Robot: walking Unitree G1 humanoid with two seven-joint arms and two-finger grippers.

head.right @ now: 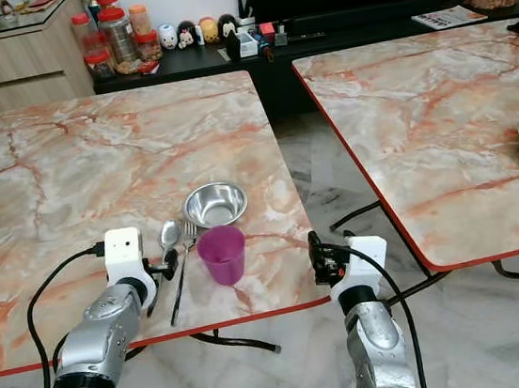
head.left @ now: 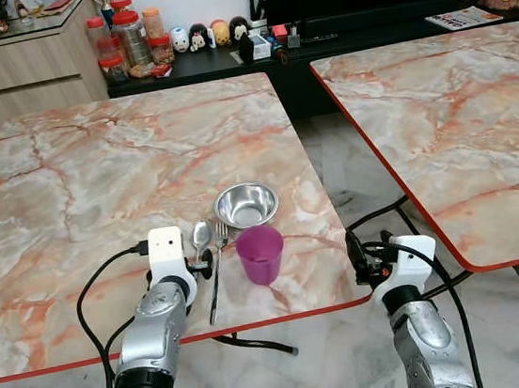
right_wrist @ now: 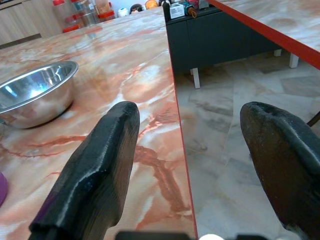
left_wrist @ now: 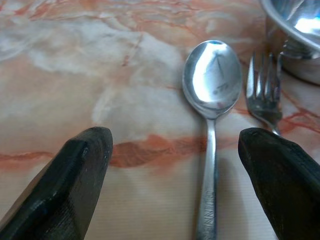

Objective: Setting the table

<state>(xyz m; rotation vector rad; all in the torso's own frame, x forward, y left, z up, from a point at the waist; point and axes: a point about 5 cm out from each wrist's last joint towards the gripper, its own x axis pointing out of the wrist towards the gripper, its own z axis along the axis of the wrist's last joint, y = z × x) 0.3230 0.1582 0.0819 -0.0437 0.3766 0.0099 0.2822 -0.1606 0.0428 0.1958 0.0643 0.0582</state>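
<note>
We hold our left gripper (left_wrist: 200,170) spread wide astride the shiny steel spoon (left_wrist: 212,100), probably just set beside the steel fork (head.left: 216,273), while our right gripper (right_wrist: 200,165) hangs open at the marble table's (head.left: 96,176) edge.

head: 2 eyes down on table (head.left: 96,176) | wrists: close, share bowl (left_wrist: 300,35)

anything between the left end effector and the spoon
Nothing visible. The left end effector is open, its fingers either side of the spoon handle, with bare table between. The fork lies just beside the spoon.
</note>
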